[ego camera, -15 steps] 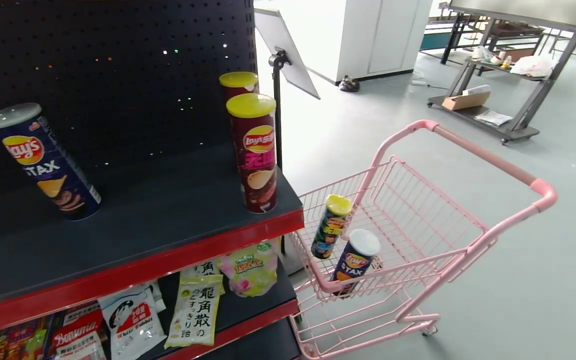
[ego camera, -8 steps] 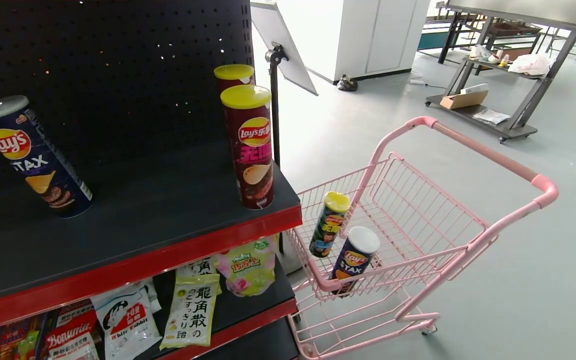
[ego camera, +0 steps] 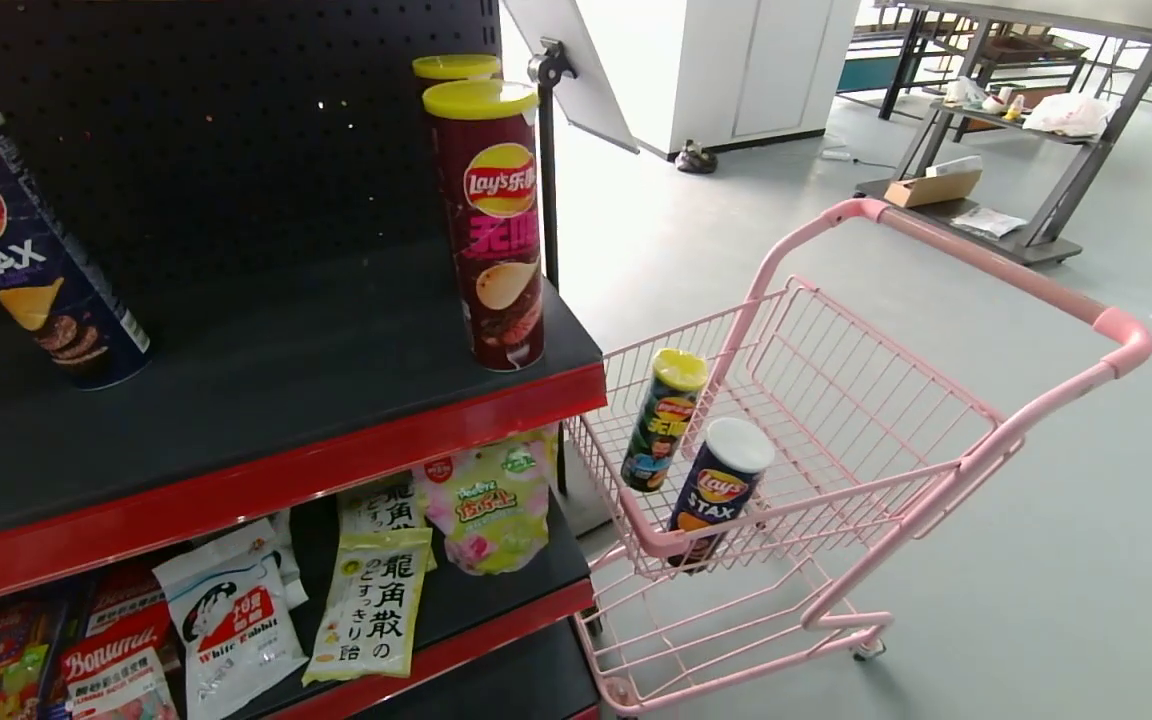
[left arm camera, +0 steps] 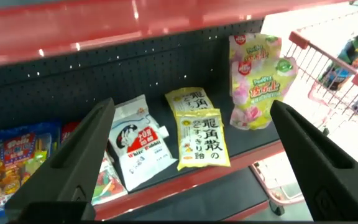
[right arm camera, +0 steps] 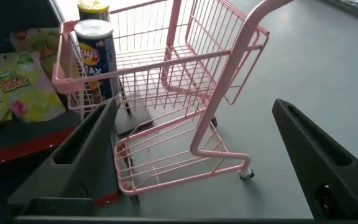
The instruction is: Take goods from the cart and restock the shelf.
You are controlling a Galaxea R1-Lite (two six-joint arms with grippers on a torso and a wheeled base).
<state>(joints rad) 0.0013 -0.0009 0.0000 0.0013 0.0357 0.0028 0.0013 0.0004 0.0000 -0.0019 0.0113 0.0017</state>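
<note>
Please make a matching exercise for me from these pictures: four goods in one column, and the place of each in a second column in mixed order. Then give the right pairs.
Goods
1. front maroon can
2. dark can with yellow lid
3. pink and green pouch
4. white bag

Places
A. inside the pink cart
B. lower shelf, left of the yellow packet
C. upper shelf, near its right front corner
D. lower shelf, the end nearest the cart

Pairs: 1-C, 2-A, 3-D, 4-B
</note>
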